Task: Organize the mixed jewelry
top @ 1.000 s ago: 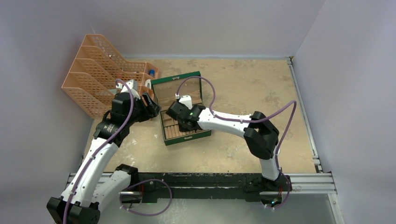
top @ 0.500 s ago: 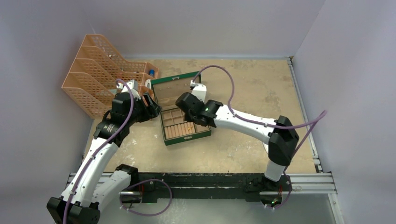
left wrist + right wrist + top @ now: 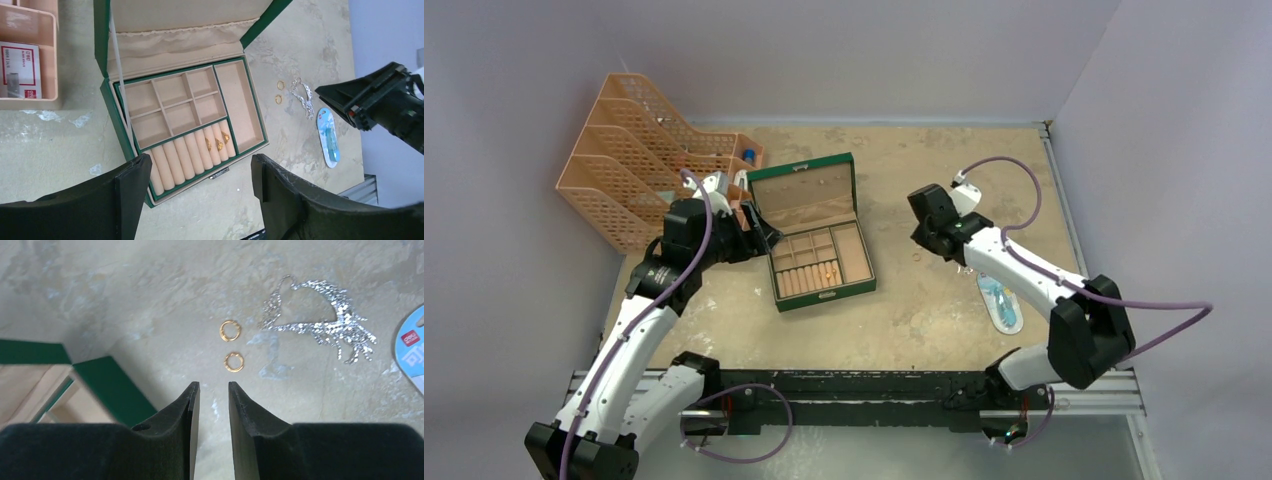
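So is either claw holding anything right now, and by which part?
Nothing is held. The right gripper hangs empty by two gold rings; the left gripper is open and empty near the green box.

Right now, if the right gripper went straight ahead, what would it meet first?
Probably the nearer gold ring, lying on the table just ahead of the right gripper, whose jaws are open and empty. Depth is unclear, so it might touch bare table first. The second ring lies just beyond.

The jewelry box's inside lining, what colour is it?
The jewelry box is lined in tan, with a dark green shell; clearest in the left wrist view.
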Action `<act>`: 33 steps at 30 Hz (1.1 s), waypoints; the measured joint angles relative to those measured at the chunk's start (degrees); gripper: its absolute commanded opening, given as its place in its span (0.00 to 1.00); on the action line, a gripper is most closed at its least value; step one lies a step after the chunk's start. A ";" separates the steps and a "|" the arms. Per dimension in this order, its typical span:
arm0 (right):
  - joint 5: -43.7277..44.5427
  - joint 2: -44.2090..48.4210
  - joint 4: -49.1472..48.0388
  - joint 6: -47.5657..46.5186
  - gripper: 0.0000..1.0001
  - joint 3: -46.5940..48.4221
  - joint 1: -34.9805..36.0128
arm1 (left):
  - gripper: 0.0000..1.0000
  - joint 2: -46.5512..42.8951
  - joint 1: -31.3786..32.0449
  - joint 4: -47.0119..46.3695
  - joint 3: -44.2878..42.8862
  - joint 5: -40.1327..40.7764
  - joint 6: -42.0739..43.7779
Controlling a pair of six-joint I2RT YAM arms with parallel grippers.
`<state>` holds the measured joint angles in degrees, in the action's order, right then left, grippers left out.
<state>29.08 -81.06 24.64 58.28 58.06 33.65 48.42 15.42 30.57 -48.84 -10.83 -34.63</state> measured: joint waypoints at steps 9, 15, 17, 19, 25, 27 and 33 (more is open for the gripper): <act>-2.34 -8.07 -5.27 -7.02 0.31 -0.72 -6.14 | 0.75 0.07 0.00 -0.59 0.00 -1.25 0.33; -3.45 -12.35 -7.56 -11.26 0.30 -0.63 -7.58 | 0.76 0.37 0.00 -0.92 0.00 -1.64 0.76; -3.82 -13.92 -8.33 -12.24 0.28 -0.42 -7.76 | 0.76 0.37 0.00 -0.94 0.00 -1.81 0.85; -4.42 -15.63 -8.92 -13.09 0.26 0.13 -7.85 | 0.76 0.37 0.00 -0.94 0.00 -1.88 0.85; -5.55 -19.30 -10.49 -15.52 0.22 1.49 -7.87 | 0.76 0.37 0.00 -0.94 0.00 -1.88 0.90; -5.88 -19.71 -10.86 -16.00 0.21 1.81 -7.91 | 0.76 0.37 0.00 -0.94 0.00 -1.88 0.94; -6.10 -20.26 -11.50 -16.74 0.19 2.10 -8.28 | 0.76 0.37 0.00 -0.92 0.02 -1.86 1.20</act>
<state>22.98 -101.32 13.15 41.54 60.16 25.36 48.80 15.42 29.65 -48.82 -12.69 -33.43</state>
